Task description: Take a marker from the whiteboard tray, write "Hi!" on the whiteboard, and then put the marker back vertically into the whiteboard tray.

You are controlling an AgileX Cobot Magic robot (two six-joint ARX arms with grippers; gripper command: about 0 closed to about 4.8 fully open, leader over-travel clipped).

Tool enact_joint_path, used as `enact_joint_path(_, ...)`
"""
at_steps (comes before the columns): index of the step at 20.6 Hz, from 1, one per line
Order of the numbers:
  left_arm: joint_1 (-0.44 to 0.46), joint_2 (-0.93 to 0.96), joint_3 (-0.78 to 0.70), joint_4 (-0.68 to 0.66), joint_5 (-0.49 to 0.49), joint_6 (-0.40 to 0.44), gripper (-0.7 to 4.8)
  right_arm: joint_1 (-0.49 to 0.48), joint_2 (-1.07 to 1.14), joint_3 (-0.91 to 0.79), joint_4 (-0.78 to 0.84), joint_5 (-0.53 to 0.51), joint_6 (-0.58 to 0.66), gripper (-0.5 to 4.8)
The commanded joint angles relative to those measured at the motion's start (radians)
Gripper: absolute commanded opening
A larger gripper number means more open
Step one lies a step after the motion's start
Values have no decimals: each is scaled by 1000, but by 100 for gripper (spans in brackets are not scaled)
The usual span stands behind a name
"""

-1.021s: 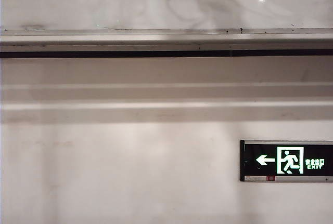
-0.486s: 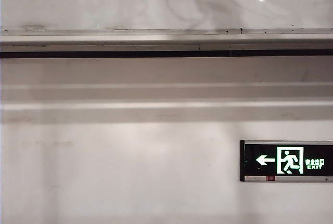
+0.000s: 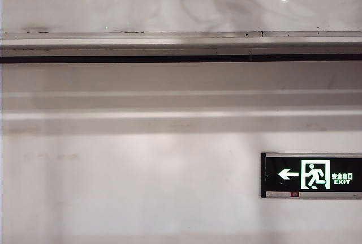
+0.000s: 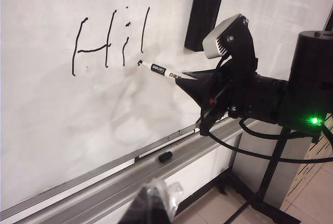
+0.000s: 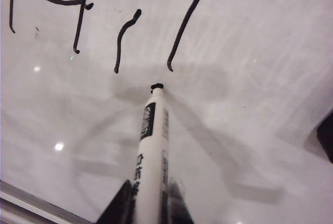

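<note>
Whiteboard tray (image 4: pixel 130 174) holds a black cap (image 4: pixel 165 156). Right gripper (image 4: pixel 190 81) fingers pinch marker (image 5: pixel 150 146), tip on whiteboard (image 4: pixel 62 120) under "Hi!" stroke. Left gripper (image 4: pixel 151 208) near tray; fingers shut. Exit sign (image 3: pixel 311 175) on wall.

Showing neither tool nor marker (image 5: pixel 151 146) in the exterior view; cropping the exit sign (image 3: pixel 311 175) at the right edge; blurring the left tool (image 4: pixel 151 203).

Right pincer (image 5: pixel 148 203) clamped; left pincer (image 4: pixel 151 208) shut.
</note>
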Motion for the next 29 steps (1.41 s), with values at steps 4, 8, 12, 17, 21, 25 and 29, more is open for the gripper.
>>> enact_joint_path(4, 0, -3, 6, 11, 6, -4, -6, -2, 0, 7, -7, 3, 4, -1)
enact_joint_path(8, 0, -3, 6, 11, 6, -3, -6, 0, 0, 9, -16, 3, 4, -1)
enact_joint_path(12, 0, -3, 6, 11, 6, -3, -6, 0, 0, 9, -27, 4, 4, -1)
enact_joint_path(17, 0, -3, 6, 11, 6, -3, -6, 5, -58, 11, -26, 3, 4, -1)
enact_joint_path(21, 0, 2, 6, 12, 7, -4, -6, 2, -183, 11, -97, 3, 3, -1)
enact_joint_path(25, -2, 20, 6, 12, 93, -40, -6, 2, -278, 11, -214, 15, 4, -1)
enact_joint_path(29, -132, 37, 6, 18, 29, -59, -6, -3, -309, 3, -337, 83, 33, -1)
